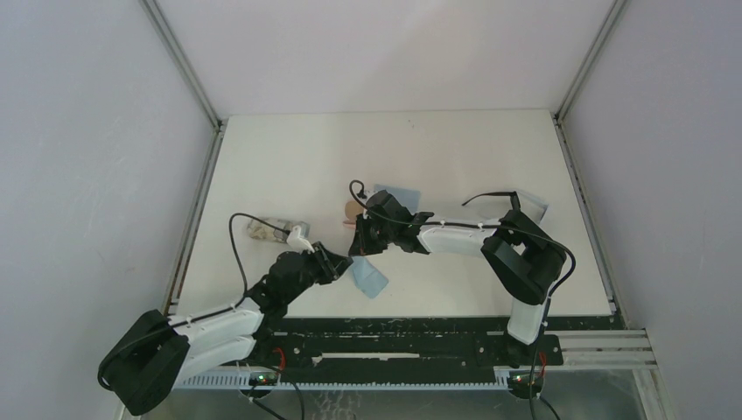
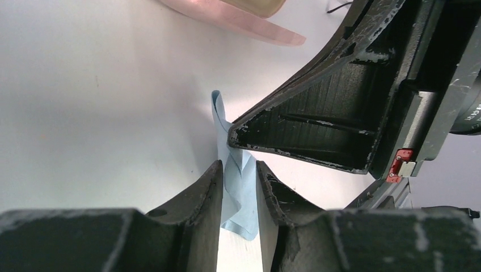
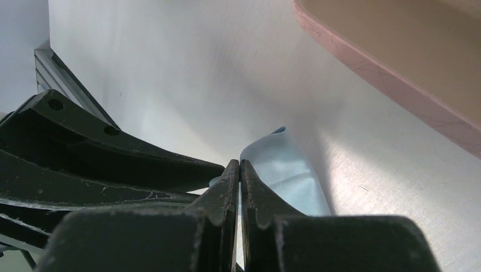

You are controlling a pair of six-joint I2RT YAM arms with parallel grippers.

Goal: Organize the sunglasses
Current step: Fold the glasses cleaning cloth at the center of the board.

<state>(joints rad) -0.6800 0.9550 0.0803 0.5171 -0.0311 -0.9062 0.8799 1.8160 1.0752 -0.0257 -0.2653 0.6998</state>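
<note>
The sunglasses are hidden in every view. A light-blue cloth (image 1: 374,280) lies between the two arms, with one end lifted off the table. My right gripper (image 3: 239,163) is shut on that raised end of the cloth (image 3: 283,164). In the left wrist view the cloth (image 2: 235,190) hangs upright between the fingers of my left gripper (image 2: 239,165). Its jaws stand apart around the cloth, and white table shows between them below it. The right gripper (image 2: 231,136) pinches the cloth just above them. A pink case (image 1: 351,211) lies just beyond both grippers.
A grey-patterned case (image 1: 266,229) lies at the left near the left arm's cable. A second light-blue cloth (image 1: 399,192) lies behind the right arm, and another pale cloth (image 1: 530,206) at the right. The pink case (image 3: 397,62) is close above the right fingers.
</note>
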